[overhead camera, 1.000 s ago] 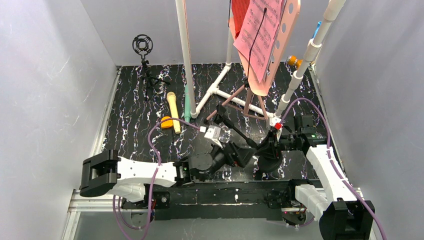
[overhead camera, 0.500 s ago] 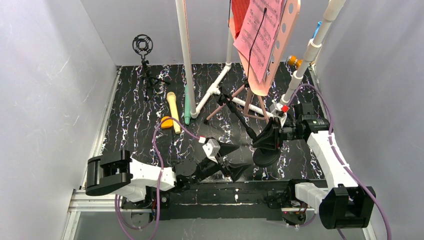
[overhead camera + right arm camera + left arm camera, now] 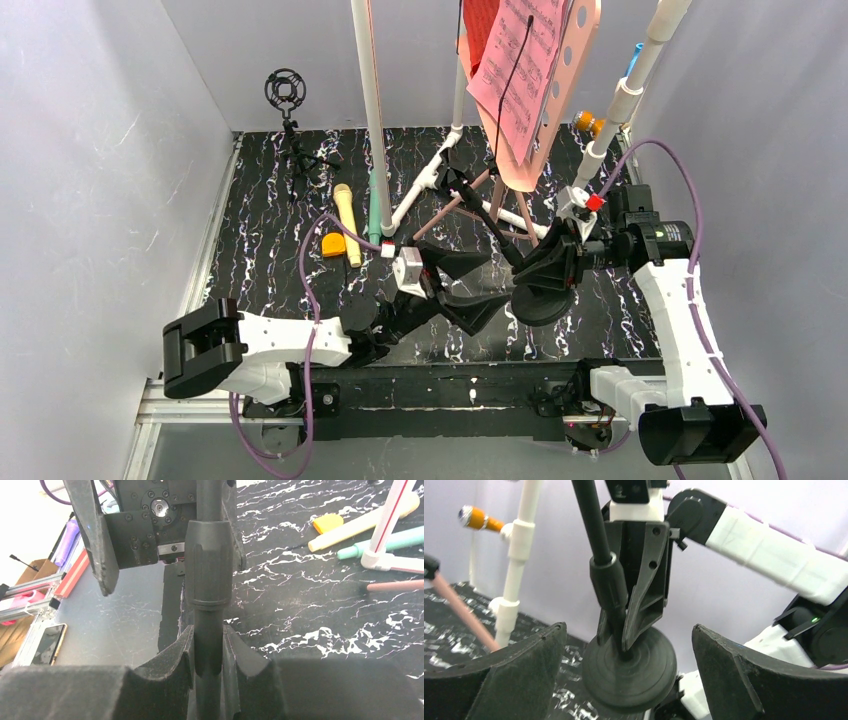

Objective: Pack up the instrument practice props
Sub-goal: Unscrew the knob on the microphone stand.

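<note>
A: What is being shown nearest the near edge of the black marbled table (image 3: 260, 230)?

B: The left gripper (image 3: 480, 288) is being held high there. Its fingers are being spread wide with nothing between them, and it is being pointed at the disc base of a black metal pole stand (image 3: 629, 675).

A: How is that stand being held?

B: Its pole is being clamped just above the base by the right gripper (image 3: 207, 652), with the fingers being pressed narrow against it. The pole is being tilted toward the far left. Whether the base is touching the table cannot be told.

A: And farther back?

B: A yellow plastic microphone (image 3: 347, 225) and a mint-green plastic microphone (image 3: 374, 210) are being shown lying side by side, left of the table's middle, just beside a foot of the white plastic pipe frame (image 3: 372, 100). The pink hole-punched music stand on tripod legs (image 3: 575, 50) is being shown toward the far right corner, with pink printed sheet music (image 3: 520, 70) and a red folder (image 3: 478, 30) being carried on it.
</note>
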Robot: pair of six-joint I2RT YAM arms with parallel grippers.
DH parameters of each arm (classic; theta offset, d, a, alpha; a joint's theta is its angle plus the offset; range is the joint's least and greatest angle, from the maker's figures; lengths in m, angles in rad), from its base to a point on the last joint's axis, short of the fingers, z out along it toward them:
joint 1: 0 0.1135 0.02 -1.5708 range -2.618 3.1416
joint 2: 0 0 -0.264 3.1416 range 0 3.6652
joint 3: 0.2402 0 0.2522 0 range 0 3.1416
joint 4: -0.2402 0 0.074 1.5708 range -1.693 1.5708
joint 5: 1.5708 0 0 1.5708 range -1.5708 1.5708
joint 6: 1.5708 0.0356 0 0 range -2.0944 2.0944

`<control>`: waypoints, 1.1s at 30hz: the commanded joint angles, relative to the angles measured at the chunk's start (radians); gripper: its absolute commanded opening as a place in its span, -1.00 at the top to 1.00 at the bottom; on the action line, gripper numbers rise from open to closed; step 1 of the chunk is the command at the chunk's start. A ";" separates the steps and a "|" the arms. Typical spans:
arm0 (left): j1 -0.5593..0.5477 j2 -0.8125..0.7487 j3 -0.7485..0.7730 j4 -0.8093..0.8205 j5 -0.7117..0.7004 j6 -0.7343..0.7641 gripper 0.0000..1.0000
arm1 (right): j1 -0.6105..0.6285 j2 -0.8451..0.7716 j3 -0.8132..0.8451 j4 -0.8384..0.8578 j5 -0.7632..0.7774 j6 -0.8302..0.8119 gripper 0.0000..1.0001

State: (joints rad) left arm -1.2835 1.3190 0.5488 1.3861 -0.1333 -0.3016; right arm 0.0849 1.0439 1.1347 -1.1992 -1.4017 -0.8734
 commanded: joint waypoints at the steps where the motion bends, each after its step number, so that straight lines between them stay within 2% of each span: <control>1: 0.009 0.008 0.104 0.045 0.098 -0.017 -0.83 | 0.005 -0.036 0.106 -0.060 -0.085 0.033 0.97; 4: 0.008 0.036 0.148 0.048 0.166 -0.015 -0.72 | 0.007 -0.047 0.121 -0.060 -0.085 0.049 0.97; 6: 0.008 0.054 0.166 0.050 0.167 -0.018 -0.65 | 0.008 -0.055 0.122 -0.059 -0.085 0.055 0.97; 8: 0.009 0.064 0.174 0.050 0.163 -0.018 -0.47 | 0.009 -0.063 0.122 -0.059 -0.085 0.059 0.97; 12: 0.008 0.068 0.179 0.051 0.149 -0.018 -0.35 | 0.010 -0.076 0.121 -0.059 -0.085 0.065 0.97; 16: 0.009 0.071 0.184 0.051 0.147 -0.019 -0.33 | 0.010 -0.084 0.106 -0.052 -0.085 0.066 0.97; 26: 0.009 0.068 0.159 0.051 -0.056 -0.110 -0.47 | 0.013 -0.101 0.089 -0.040 -0.085 0.069 0.97; 33: 0.009 0.087 0.197 0.051 -0.019 -0.140 -0.44 | 0.013 -0.097 0.075 -0.030 -0.083 0.069 0.97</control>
State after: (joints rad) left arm -1.2774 1.3979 0.6998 1.4059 -0.1413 -0.4232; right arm 0.0940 0.9592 1.2057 -1.2430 -1.4166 -0.8154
